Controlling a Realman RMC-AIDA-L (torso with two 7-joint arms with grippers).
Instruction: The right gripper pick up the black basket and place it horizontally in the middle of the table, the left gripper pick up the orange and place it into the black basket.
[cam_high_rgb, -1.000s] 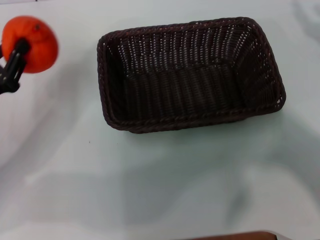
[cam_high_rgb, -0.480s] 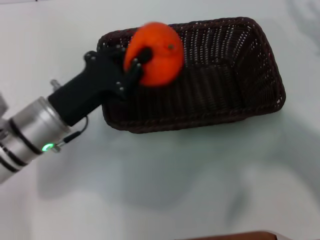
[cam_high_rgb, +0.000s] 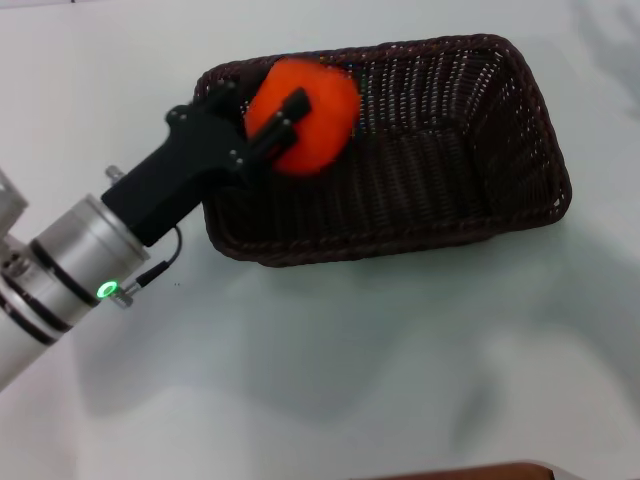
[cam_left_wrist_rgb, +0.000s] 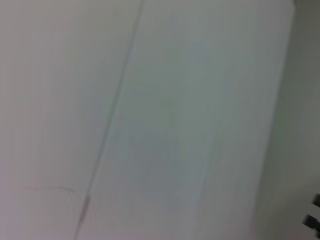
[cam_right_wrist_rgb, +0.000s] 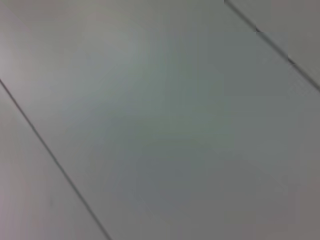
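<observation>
Left gripper (cam_high_rgb: 285, 120) clamped on orange (cam_high_rgb: 305, 115), over left end of black basket (cam_high_rgb: 450, 170). Basket lengthwise on desk (cam_high_rgb: 330, 370). Right gripper out of view.

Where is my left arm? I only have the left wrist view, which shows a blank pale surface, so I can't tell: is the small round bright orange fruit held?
Observer: Yes, the head view shows the left gripper shut on the orange.
Operator: Is it over the basket?
Observer: It sits over the left end of the large rectangular black woven wicker basket; I cannot tell whether it touches the bottom.
Operator: And the right gripper?
Observer: It appears in no view.
</observation>
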